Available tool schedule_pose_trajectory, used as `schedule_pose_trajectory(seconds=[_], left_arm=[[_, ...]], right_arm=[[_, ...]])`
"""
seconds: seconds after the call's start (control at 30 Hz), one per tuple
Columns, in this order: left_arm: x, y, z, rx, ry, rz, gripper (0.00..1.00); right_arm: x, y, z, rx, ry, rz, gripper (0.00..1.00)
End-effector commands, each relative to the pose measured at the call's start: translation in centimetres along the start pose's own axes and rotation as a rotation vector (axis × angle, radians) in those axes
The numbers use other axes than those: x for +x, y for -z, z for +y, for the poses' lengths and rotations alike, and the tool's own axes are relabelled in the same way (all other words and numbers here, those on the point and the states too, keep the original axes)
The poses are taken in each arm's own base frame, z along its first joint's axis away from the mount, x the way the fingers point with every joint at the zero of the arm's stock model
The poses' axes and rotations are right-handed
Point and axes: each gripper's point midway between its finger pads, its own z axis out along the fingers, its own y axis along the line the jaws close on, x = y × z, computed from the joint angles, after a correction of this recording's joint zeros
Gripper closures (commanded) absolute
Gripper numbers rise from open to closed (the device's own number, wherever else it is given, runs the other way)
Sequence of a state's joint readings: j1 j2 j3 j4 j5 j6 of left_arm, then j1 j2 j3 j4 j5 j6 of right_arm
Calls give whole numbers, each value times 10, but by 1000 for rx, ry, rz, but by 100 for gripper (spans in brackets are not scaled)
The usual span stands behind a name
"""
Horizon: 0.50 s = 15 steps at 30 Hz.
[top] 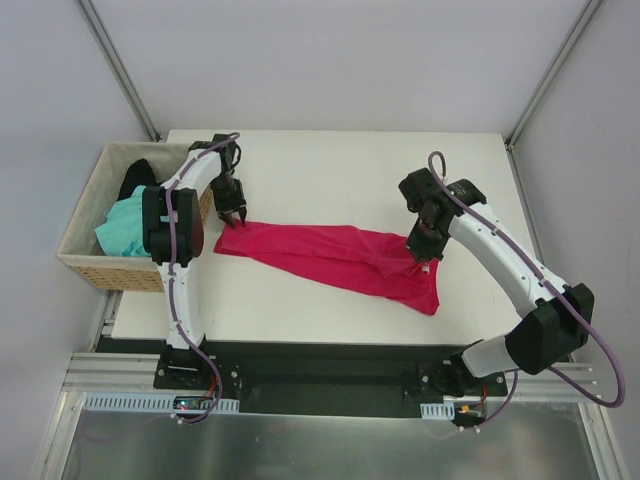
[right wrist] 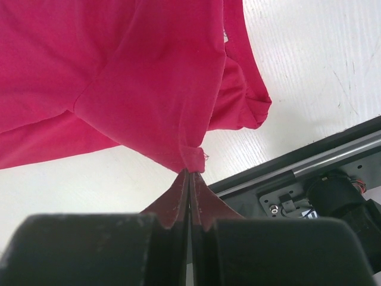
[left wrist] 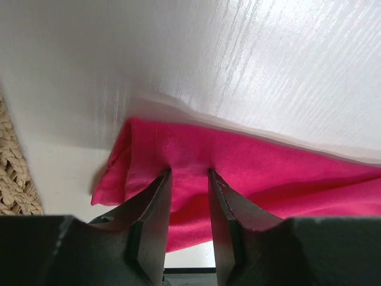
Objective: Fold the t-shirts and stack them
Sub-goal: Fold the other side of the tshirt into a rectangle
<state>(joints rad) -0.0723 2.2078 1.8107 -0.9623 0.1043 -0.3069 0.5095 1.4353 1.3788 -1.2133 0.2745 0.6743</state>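
Observation:
The crimson t-shirt (top: 330,255) lies stretched in a long band across the table, left to right. My left gripper (top: 233,214) is at its left end. In the left wrist view the left gripper (left wrist: 189,173) is open, its tips resting on the crimson t-shirt (left wrist: 268,173) near the folded edge, with no cloth between the pads. My right gripper (top: 421,252) is at the shirt's right end. The right wrist view shows the right gripper (right wrist: 190,171) shut on a bunched corner of the crimson t-shirt (right wrist: 119,71). A mint-green t-shirt (top: 122,232) and a black t-shirt (top: 138,175) lie in the basket.
The wicker basket (top: 85,262) stands off the table's left edge, beside the left arm. The white table (top: 330,170) extends behind the shirt. A black rail (right wrist: 309,155) runs along the table's near edge, close to the right gripper.

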Motion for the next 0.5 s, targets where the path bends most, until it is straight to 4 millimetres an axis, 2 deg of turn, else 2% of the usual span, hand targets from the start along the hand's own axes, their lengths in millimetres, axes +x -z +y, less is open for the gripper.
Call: schedule_pose_trajectory(seconds=[0.0, 0.13, 0.47], left_arm=[[3, 36, -12, 44, 4, -61, 70], [2, 47, -12, 49, 3, -87, 69], [-1, 81, -17, 77, -3, -159, 69]], right_arm=[[8, 1, 3, -21, -32, 30, 99], [17, -8, 7, -6, -36, 85, 99], [42, -46, 26, 10, -34, 228, 99]])
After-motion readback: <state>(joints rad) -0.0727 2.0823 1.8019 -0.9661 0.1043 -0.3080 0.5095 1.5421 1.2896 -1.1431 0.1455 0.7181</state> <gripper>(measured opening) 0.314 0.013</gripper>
